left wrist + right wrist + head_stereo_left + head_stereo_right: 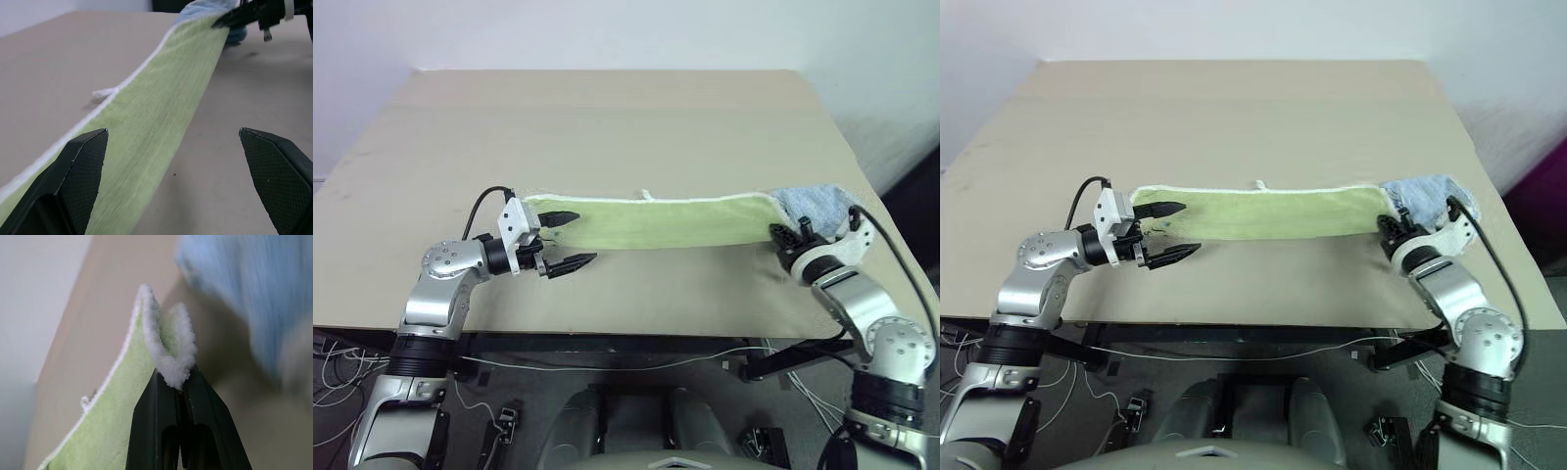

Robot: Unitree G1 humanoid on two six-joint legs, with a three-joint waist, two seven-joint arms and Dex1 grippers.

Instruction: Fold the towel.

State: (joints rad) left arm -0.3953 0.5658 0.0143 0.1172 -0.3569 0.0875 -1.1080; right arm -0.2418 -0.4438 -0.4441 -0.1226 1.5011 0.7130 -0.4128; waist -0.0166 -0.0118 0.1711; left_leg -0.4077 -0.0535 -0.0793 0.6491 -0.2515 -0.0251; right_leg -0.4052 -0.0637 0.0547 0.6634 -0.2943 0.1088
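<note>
The towel (pixel 656 223), light green with white edging, lies as a long narrow strip across the near part of the table, its small white loop (pixel 646 195) on the far edge. My left gripper (pixel 582 238) is open at the strip's left end, one finger over the cloth and the other over bare table in front of it. In the left wrist view the towel (pixel 146 122) runs away between the spread fingers (pixel 85 166). My right gripper (pixel 173 374) is shut on the towel's right end, a pinched fold of white edging (pixel 168 352) bulging from its tips.
A smaller light blue towel (pixel 813 204) lies bunched at the table's right side, just past my right gripper (pixel 781 235). The tan table (pixel 607 117) stretches bare behind the strip. Its front edge runs close below both arms.
</note>
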